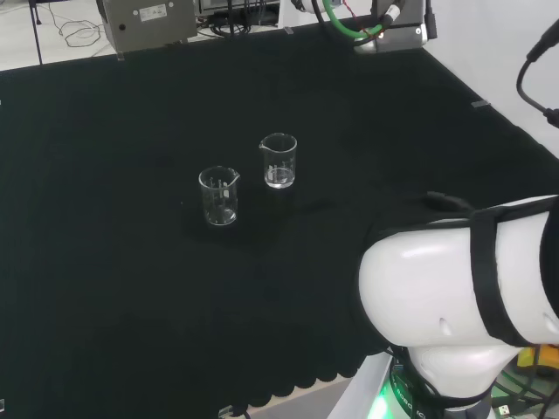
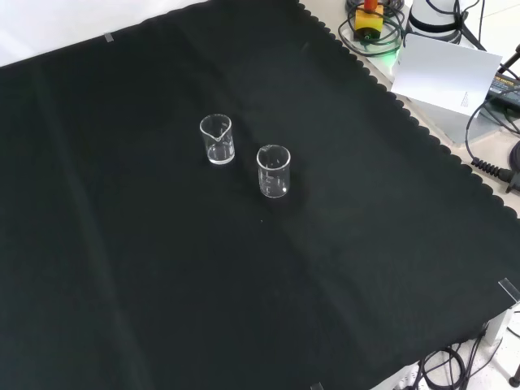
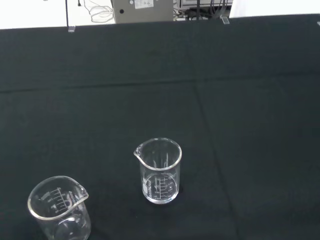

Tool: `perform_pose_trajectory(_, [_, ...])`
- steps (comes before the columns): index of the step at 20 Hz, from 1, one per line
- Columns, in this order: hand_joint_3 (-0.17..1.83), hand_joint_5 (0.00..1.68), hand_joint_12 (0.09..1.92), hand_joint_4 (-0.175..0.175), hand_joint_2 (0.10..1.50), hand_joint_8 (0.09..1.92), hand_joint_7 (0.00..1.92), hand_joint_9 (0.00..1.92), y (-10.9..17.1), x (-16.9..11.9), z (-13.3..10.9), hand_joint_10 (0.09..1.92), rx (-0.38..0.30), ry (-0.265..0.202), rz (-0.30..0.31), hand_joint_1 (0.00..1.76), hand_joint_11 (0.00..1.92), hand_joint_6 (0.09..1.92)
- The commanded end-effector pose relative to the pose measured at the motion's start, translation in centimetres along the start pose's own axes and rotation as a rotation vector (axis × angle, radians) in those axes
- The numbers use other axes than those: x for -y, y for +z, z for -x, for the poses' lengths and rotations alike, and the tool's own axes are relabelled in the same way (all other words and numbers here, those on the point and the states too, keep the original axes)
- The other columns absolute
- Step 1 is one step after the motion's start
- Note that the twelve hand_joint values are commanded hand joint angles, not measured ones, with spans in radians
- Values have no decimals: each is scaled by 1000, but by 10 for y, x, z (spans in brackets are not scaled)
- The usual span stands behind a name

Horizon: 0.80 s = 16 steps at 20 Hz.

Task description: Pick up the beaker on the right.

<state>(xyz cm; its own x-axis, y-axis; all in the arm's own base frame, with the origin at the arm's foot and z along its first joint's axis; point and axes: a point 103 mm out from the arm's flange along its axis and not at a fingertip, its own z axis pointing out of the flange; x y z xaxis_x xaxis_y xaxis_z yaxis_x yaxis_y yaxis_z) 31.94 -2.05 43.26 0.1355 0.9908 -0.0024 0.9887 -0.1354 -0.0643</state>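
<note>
Two clear beakers stood upright on black-clothed desk (image 1: 105,262), near each other, untouched. Head view: target beaker (image 1: 279,161) right and farther, other beaker (image 1: 218,195) left. Nothing lifted yet; approach, grasp, lift all left. Hand state can't be told.

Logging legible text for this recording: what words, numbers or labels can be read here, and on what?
None can be read.
Right beaker: printed scale marks, too small to read.
Left beaker: printed scale marks, too small to read.
Grey box behind the cloth: white label, print too small to read.
</note>
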Motion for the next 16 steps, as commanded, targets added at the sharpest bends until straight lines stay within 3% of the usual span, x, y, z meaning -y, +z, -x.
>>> perform_pose_trajectory(1, [295,340,1289,-29,1276,503,19,148,43,-43,12,621,-21,5,-31,142,0,156])
perform_pose_trajectory(8, [287,345,1290,-30,1275,502,20,150,71,-96,21,620,-46,7,-68,158,0,150])
perform_pose_trajectory(16, [284,348,1289,-30,1275,503,23,151,106,-135,26,620,-61,9,-94,163,0,147])
